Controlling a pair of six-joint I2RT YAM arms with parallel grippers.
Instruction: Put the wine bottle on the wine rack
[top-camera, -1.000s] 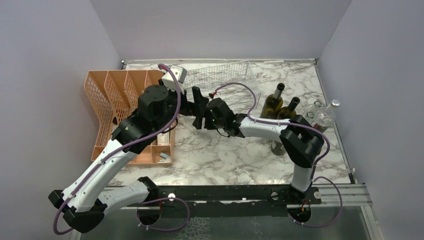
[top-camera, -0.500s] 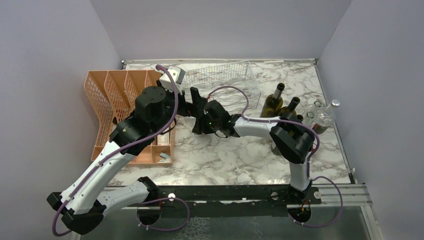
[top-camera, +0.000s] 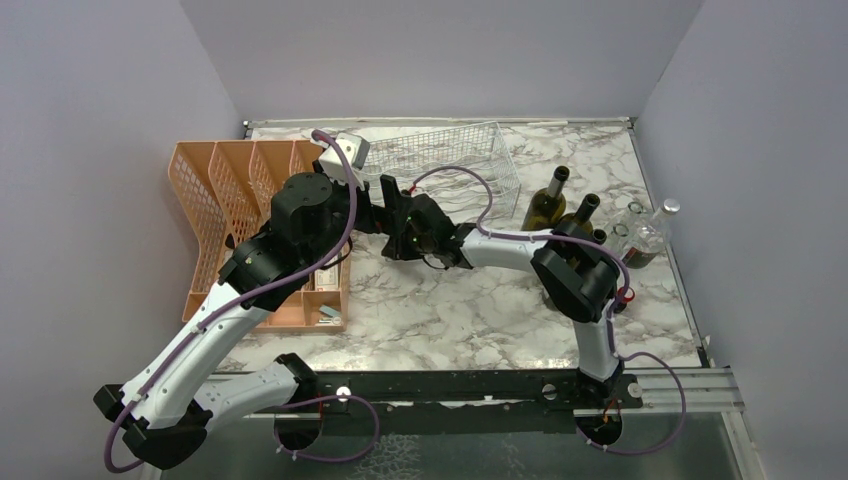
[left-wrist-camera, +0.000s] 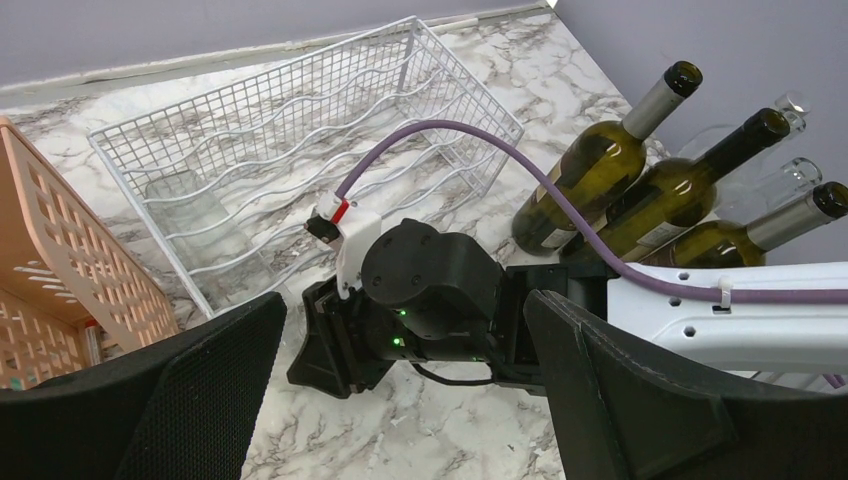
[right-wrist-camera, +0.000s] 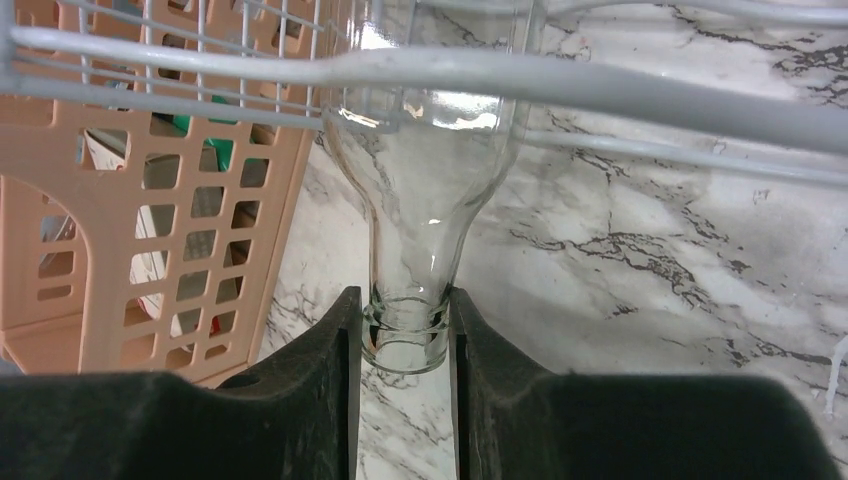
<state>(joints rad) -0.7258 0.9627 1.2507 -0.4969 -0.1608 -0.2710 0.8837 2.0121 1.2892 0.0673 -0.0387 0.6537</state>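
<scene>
Right wrist view: right gripper (right-wrist-camera: 403, 312) clamps the wine bottle (right-wrist-camera: 425, 195) by its neck at the wine rack (right-wrist-camera: 600, 88).

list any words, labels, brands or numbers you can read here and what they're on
none can be read in any view
dark green glass wine bottles: pale patch low on one, nothing legible
orange plastic mesh file organiser: papers inside, print too small
clear glass bottle in the right tool: no label shows

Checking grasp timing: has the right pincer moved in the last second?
Yes. The right pincer slid left, toward the organiser, and shut on the clear bottle at its neck.
</scene>
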